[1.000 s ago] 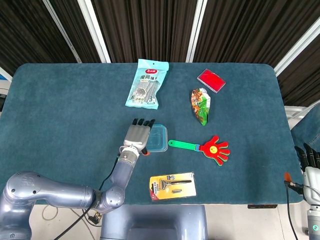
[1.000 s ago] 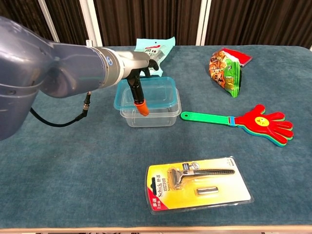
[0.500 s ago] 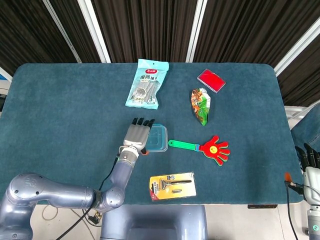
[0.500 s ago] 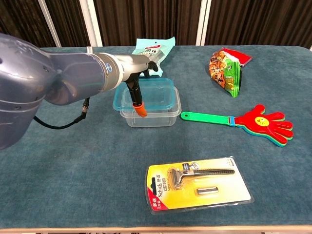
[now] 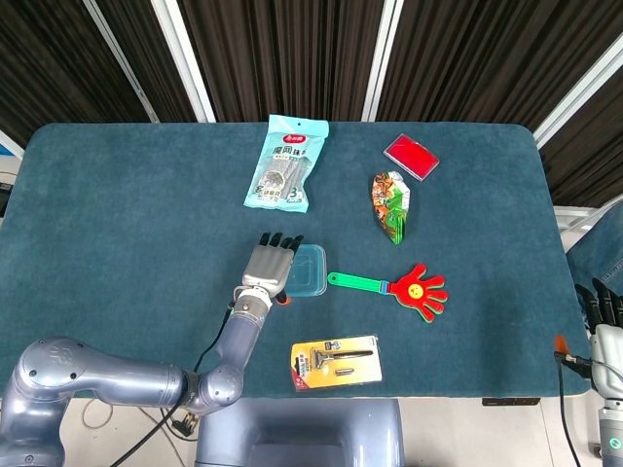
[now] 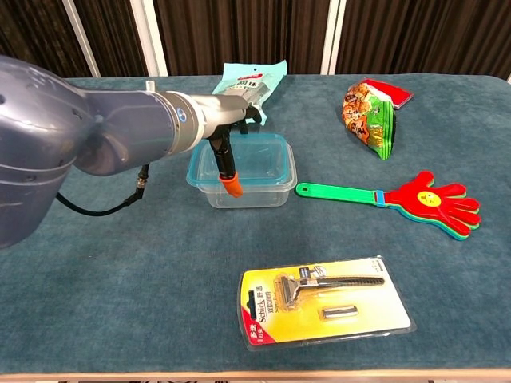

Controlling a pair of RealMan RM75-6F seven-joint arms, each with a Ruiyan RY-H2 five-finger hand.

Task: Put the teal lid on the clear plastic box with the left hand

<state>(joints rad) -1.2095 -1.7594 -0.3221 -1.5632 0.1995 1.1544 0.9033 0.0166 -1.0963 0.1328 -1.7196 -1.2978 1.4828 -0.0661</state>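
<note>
The teal lid (image 5: 311, 269) (image 6: 248, 155) lies level on top of the clear plastic box (image 6: 244, 189), near the middle of the table. My left hand (image 5: 269, 265) (image 6: 237, 112) lies flat over the lid's left edge with its fingers stretched out. Its orange-tipped thumb (image 6: 232, 184) hangs down in front of the box's wall. I see nothing pinched in that hand. My right hand (image 5: 604, 336) hangs off the table at the lower right of the head view, fingers straight and apart, holding nothing.
A red and green hand clapper (image 5: 406, 286) (image 6: 415, 199) lies right of the box. A carded razor (image 5: 336, 361) (image 6: 323, 299) sits by the front edge. Behind are a teal packet (image 5: 284, 162) (image 6: 251, 80), a snack bag (image 5: 391, 204) (image 6: 370, 108) and a red case (image 5: 411, 156).
The lid, which overhung the box to the left and sat askew, has slid right and now sits squarely on it. The left hand shifted slightly with it.
</note>
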